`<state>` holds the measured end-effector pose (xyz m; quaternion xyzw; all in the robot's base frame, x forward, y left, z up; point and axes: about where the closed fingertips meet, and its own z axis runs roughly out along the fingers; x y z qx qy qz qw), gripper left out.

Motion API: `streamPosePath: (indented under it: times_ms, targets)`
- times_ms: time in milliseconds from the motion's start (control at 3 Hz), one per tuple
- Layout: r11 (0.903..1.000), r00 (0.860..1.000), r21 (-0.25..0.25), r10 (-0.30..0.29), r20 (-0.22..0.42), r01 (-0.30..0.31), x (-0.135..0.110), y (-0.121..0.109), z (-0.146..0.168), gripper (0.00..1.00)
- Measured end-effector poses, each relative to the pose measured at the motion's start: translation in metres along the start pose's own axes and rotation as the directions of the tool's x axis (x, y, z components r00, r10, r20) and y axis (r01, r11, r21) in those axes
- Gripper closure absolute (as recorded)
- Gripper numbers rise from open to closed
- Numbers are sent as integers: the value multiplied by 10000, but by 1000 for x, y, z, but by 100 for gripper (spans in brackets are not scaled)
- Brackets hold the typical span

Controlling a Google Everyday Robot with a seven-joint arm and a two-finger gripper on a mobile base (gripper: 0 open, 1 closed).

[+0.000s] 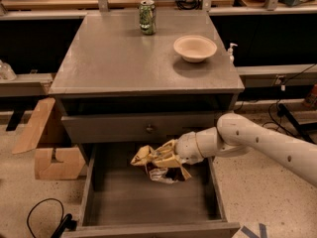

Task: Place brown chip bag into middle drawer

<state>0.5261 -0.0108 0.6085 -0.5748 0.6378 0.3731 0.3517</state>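
1. Reaching in from the right in the camera view, the arm (257, 143) put the gripper (171, 156) over the rear half of the open drawer (148, 202), just under the shut drawer front (109, 129) with its knob (149, 129).
2. The fingers were opening at the bag's crumpled top. The rest of it hung below and to the left, within the drawer's side walls.
3. Whether the bag's lower edge touched the grey floor or hung just clear of it could not be told.
4. On the worktop (114, 58) a can (147, 17) stood at the back and a bowl (195, 48) sat to the right, both well apart from the work below.
5. Judged from this, the carry looked done: the bag was inside the drawer's outline and low.
6. What seemed left was to finish letting the bag go onto the floor and draw the gripper out clear of the front above.
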Motion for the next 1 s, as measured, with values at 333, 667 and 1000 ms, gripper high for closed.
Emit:
streamPosePath:
  times_ms: [333, 667, 1000]
  targets:
    - [10000, 10000, -40, -5, 7, 5, -1, 1, 2, 12]
    - [10000, 10000, -73, -9, 13, 10, -1, 1, 3, 0]
    - [10000, 10000, -73, -9, 13, 10, -1, 1, 3, 0]
